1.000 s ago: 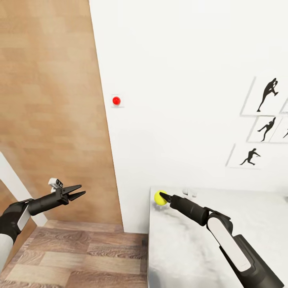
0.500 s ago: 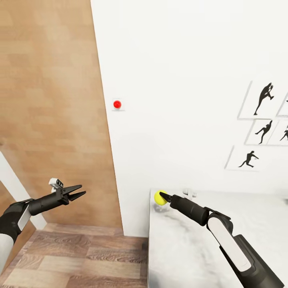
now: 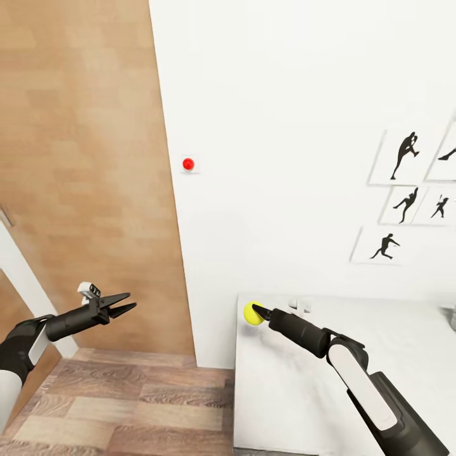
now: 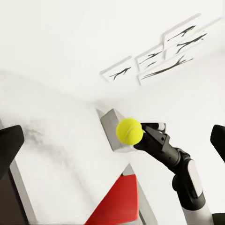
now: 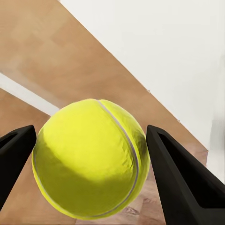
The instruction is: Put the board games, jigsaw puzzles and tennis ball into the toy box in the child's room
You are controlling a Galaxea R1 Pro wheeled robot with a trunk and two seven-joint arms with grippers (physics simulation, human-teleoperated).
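Right gripper (image 3: 258,311) reaches out over the far left corner of the table (image 3: 405,354), its dark fingertips set against the yellow tennis ball (image 3: 251,314), which sits just above the pale top. Off to the left, the left gripper (image 3: 125,303) hangs over the wood-plank floor (image 3: 126,405) with its fingers wide open and nothing between them. A red button (image 3: 188,164) dots the white wall, and the baseball-player pictures (image 3: 405,190) hang at right.
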